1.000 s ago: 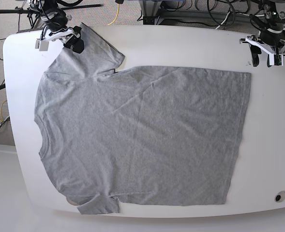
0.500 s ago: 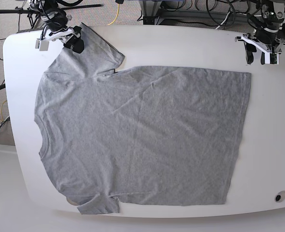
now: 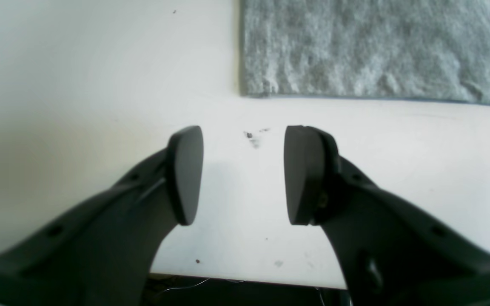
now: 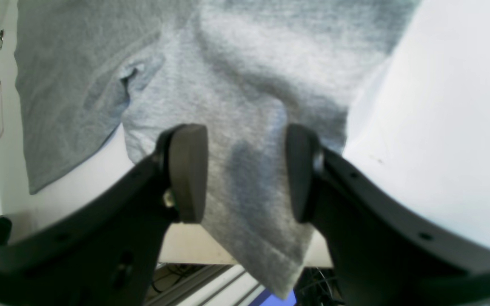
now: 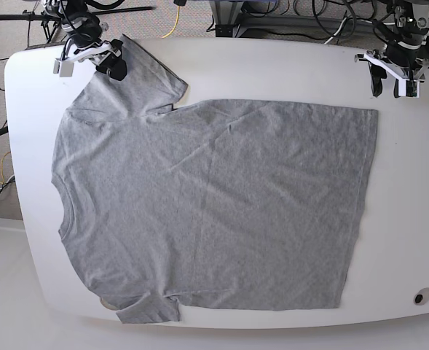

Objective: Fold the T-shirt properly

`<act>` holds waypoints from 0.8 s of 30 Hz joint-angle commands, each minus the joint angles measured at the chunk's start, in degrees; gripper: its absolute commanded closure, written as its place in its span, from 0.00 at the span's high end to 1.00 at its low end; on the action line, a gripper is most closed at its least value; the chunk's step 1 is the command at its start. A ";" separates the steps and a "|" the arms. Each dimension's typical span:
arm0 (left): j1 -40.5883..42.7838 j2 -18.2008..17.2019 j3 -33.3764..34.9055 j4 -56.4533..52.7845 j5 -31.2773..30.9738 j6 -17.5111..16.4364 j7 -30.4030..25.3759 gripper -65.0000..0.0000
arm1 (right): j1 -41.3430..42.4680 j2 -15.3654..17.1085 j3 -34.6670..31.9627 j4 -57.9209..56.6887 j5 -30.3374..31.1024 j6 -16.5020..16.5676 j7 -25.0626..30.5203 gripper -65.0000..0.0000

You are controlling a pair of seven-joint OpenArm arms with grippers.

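A large heather-grey cotton T-shirt (image 5: 214, 204) lies spread flat across the white rounded table (image 5: 272, 65). Farther back, the right gripper (image 4: 247, 170) straddles a sleeve, jaws apart, gripping nothing; the left gripper (image 3: 243, 174) hovers open over bare tabletop beside the hem corner.

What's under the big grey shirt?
The T-shirt lies flat on the white table, which shows all around it. Whatever sits directly beneath the cloth is covered, though nothing bulges up.
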 commanded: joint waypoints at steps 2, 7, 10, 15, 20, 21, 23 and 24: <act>0.06 -0.32 -0.69 0.56 -0.46 0.18 -1.05 0.44 | -0.57 0.42 0.25 -0.38 -1.12 -0.48 -1.15 0.45; 0.27 -0.29 -0.75 0.53 -0.47 0.22 -0.64 0.44 | -0.47 0.48 0.20 -0.48 -1.22 -0.42 -0.93 0.42; 0.59 -0.59 -0.45 -0.02 -1.44 -2.62 0.63 0.45 | -0.29 0.54 0.31 -0.24 -1.15 -0.16 -0.33 0.19; 0.65 -0.57 -0.44 -0.71 -2.59 -5.76 1.45 0.45 | -0.16 0.67 0.31 -0.32 -1.05 -0.15 -0.55 0.05; 0.02 -0.52 -0.78 -1.72 -3.94 -6.22 2.19 0.46 | 0.06 0.69 0.27 -0.57 -1.22 -0.10 -0.65 0.08; -0.23 -0.52 -0.94 -1.60 -4.00 -6.23 2.20 0.46 | 0.27 0.63 0.20 -0.69 -1.45 -0.02 -0.62 0.09; -0.55 -0.51 -0.88 -1.90 -4.16 -5.96 2.44 0.46 | 0.25 0.61 0.25 -0.83 -1.44 0.03 -0.90 0.16; -0.57 -0.53 -0.88 -1.89 -4.00 -5.81 2.38 0.46 | 0.25 0.60 0.29 -0.82 -1.54 0.05 -0.99 0.19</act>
